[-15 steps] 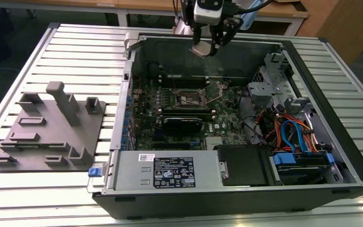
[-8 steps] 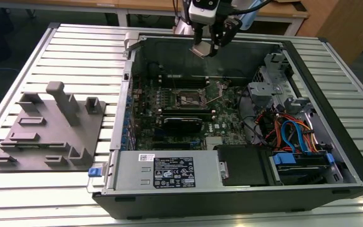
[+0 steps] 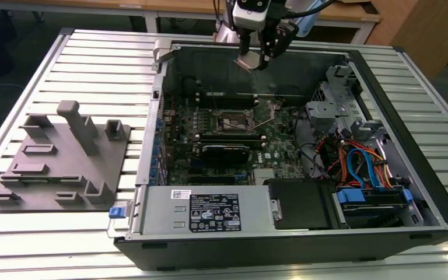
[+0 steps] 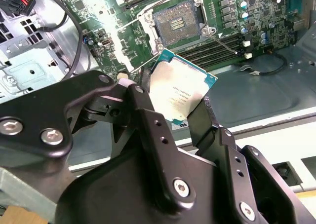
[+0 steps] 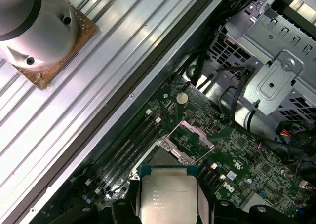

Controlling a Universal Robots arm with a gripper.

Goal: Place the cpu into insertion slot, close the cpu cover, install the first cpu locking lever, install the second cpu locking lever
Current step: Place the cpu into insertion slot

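Gripping cpu (image 4: 181, 93) by opposite edges, gripper (image 4: 170, 105) clamped on it, held high over open computer case (image 3: 286, 256), well clear of insertion slot (image 4: 177, 20). Noting slot bare, cpu cover (image 5: 196, 134) swung up beside it, locking lever (image 4: 224, 42) released. Judging risks: bent socket pins from tilted or misaligned set-down; slip from thin edge grip; snagging raised cover or lever on off-centre approach

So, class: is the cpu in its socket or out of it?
Out. The gripper holds the cpu in the air; the socket below it lies uncovered and empty.
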